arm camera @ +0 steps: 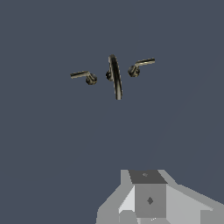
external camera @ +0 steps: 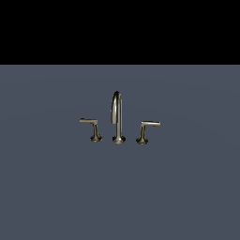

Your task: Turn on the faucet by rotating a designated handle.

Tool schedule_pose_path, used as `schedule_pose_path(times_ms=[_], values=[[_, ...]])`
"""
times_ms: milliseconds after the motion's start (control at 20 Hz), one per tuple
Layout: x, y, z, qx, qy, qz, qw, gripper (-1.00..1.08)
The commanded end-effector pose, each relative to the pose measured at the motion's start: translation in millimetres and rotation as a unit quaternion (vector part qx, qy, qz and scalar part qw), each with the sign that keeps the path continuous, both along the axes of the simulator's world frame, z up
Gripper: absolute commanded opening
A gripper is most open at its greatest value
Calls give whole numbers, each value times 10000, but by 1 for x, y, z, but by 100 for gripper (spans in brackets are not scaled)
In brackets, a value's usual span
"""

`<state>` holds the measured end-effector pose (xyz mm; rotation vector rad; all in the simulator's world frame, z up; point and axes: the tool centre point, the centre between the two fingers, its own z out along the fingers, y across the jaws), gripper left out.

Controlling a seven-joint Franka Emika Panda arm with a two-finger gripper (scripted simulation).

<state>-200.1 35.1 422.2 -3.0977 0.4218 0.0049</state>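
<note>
The faucet stands on a flat grey-blue surface: a tall arched spout between two short lever handles. The handle on the exterior view's right has its thin bar pointing right. Its twin points left. The wrist view looks down on the faucet, with the handle and its twin on either side. Only grey parts of my gripper show at that picture's edge, well away from the faucet and touching nothing. I cannot tell how the jaws stand. The arm is out of the exterior view.
The grey-blue surface spreads around the faucet on all sides. A black band lies behind it.
</note>
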Motion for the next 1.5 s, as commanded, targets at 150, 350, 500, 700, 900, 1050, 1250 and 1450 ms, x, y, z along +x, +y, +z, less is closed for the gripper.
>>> schedule_pose_path(times_ms=[150, 350, 500, 700, 900, 1050, 1250, 1450], values=[[32, 2, -37, 1, 5, -765, 9971, -100], [56, 0, -64, 0, 10, -1319, 9913, -100], [74, -4, -84, -1, 13, -1731, 9849, -100], [97, -10, -111, -3, 17, -2273, 9738, -100], [119, -20, -137, -6, 21, -2805, 9598, -100], [135, -29, -157, -10, 24, -3200, 9474, -100], [155, -43, -184, -17, 28, -3725, 9280, -100], [174, -60, -212, -29, 30, -4257, 9049, -100]])
